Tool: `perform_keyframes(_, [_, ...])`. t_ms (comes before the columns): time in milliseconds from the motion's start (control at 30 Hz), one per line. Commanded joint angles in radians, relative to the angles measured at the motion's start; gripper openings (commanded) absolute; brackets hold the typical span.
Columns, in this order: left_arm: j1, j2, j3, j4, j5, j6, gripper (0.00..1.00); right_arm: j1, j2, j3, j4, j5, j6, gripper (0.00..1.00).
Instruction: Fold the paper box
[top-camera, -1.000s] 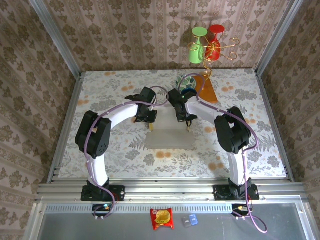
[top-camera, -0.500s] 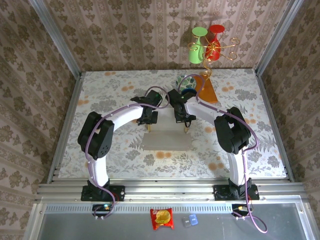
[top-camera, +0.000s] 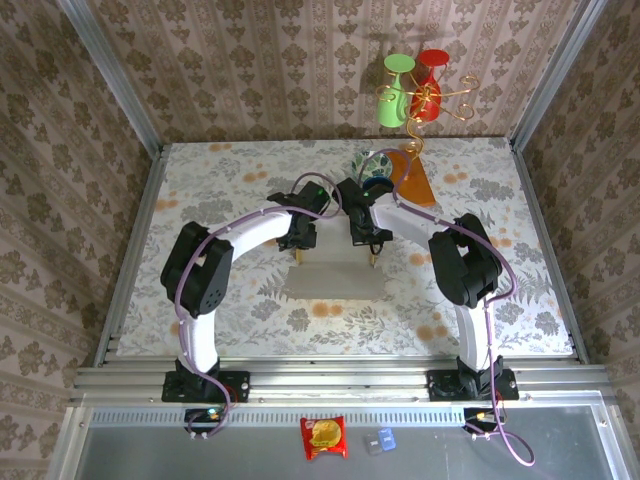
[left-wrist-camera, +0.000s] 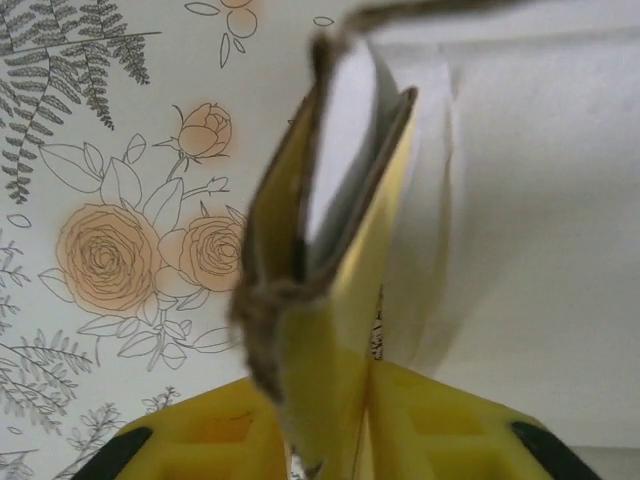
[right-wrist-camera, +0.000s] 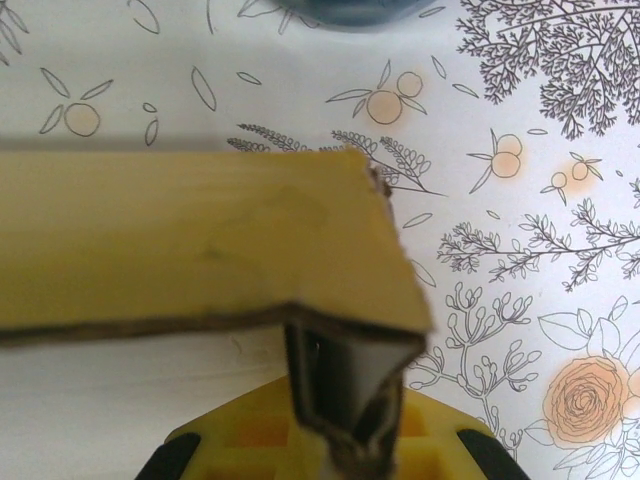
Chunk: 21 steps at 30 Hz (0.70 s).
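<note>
Two cups (top-camera: 396, 97), mug (top-camera: 368, 160), board (top-camera: 413, 180) behind paper box (top-camera: 335, 282)

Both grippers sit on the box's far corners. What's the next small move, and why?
Probably open the left gripper and back it off: its corner flap of the paper box stands doubled over, while the right gripper pins the other corner.

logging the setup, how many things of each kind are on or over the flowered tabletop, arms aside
paper box: 1
mug: 1
wooden board: 1
goblets: 2 (green goblet, red goblet)
wire rack: 1
total: 6
</note>
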Motion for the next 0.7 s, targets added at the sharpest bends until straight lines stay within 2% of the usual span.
perform_keyframes(0, [0.006, -0.034, 0.028, -0.076, 0.013, 0.012, 0.36, -0.007, -0.001, 0.004, -0.077, 0.022, 0.043, 0.00])
perform_keyframes(233, [0.050, -0.102, 0.021, -0.127, 0.219, -0.030, 0.56, -0.017, -0.006, -0.010, -0.088, -0.017, 0.076, 0.00])
perform_keyframes(533, [0.088, -0.134, 0.069, -0.146, 0.332, -0.086, 0.63, -0.024, -0.007, 0.012, -0.131, -0.084, 0.128, 0.00])
perform_keyframes(667, [0.123, -0.179, 0.099, -0.169, 0.337, -0.123, 0.63, -0.042, -0.012, 0.014, -0.177, -0.155, 0.199, 0.00])
